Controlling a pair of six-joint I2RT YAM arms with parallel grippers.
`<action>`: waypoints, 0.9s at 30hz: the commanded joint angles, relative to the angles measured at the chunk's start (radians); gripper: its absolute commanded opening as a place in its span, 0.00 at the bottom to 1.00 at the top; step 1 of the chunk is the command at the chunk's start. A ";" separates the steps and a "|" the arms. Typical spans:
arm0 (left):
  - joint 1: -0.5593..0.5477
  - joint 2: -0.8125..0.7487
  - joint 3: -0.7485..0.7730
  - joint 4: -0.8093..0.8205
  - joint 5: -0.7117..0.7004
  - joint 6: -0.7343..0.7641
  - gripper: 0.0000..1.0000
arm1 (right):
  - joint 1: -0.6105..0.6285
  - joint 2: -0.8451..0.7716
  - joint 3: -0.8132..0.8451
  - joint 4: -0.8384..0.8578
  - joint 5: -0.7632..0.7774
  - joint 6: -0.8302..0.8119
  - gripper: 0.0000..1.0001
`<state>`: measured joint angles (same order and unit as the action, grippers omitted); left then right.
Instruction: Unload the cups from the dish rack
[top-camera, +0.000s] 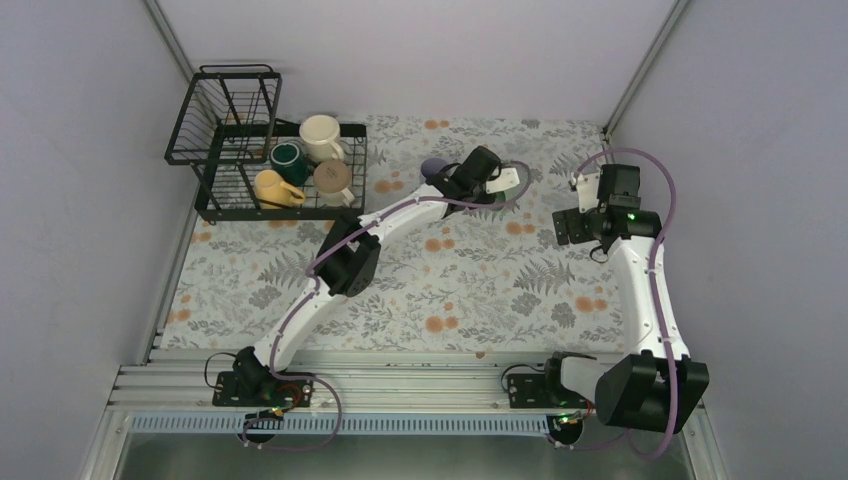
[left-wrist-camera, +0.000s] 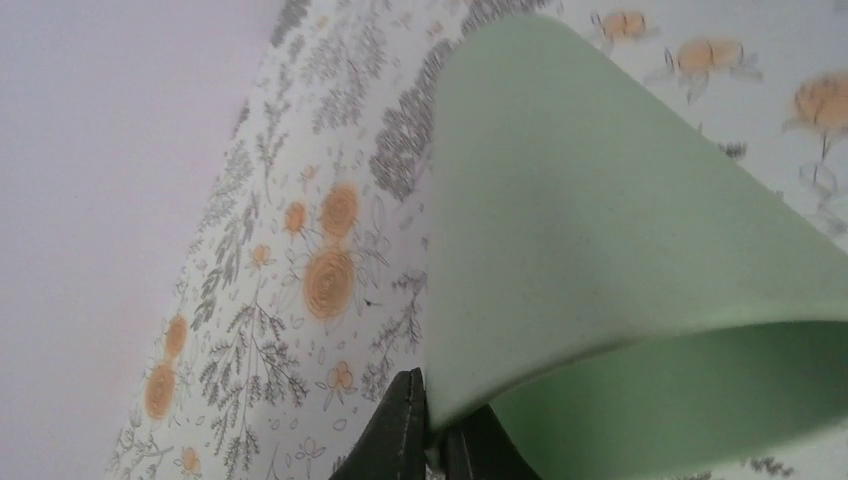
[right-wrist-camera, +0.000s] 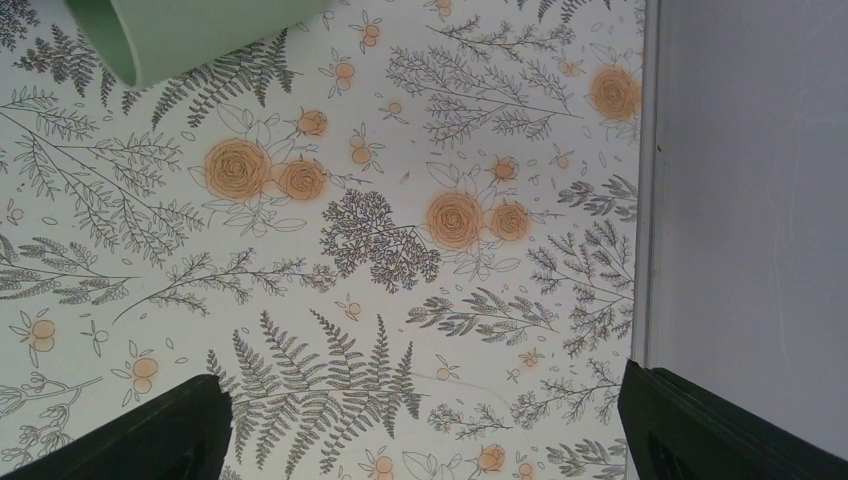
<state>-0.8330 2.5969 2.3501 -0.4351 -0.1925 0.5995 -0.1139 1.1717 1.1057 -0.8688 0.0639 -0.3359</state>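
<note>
My left gripper (left-wrist-camera: 435, 445) is shut on the rim of a mint-green cup (left-wrist-camera: 600, 220), one finger outside the wall and one inside. The cup is tilted over the floral tablecloth, mid-table toward the back; its open end also shows in the right wrist view (right-wrist-camera: 190, 30). A lavender cup (top-camera: 433, 168) stands on the cloth just left of the left wrist. The black wire dish rack (top-camera: 210, 212) at the back left holds a cream mug (top-camera: 321, 137), a dark teal mug (top-camera: 288, 155), a yellow mug (top-camera: 273, 188) and a beige mug (top-camera: 333, 178). My right gripper (right-wrist-camera: 425, 440) is open above bare cloth.
The rack's raised basket tier (top-camera: 225, 115) sits at its far left end. The right wall and its metal edge strip (right-wrist-camera: 645, 200) run close beside the right gripper. The left arm's elbow (top-camera: 350, 262) stretches diagonally across the middle of the table.
</note>
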 joint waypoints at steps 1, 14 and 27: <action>-0.008 0.002 0.049 -0.010 0.001 -0.026 0.03 | -0.010 -0.026 0.002 -0.006 -0.005 0.000 1.00; 0.001 -0.105 0.206 -0.302 -0.021 0.019 0.02 | -0.010 -0.048 0.090 -0.076 0.000 -0.011 1.00; 0.034 -0.247 0.245 -0.659 -0.032 0.225 0.02 | -0.009 -0.053 0.084 -0.082 -0.060 -0.020 1.00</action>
<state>-0.8146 2.3569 2.5614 -0.9401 -0.2184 0.7525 -0.1139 1.1267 1.1843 -0.9466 0.0326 -0.3405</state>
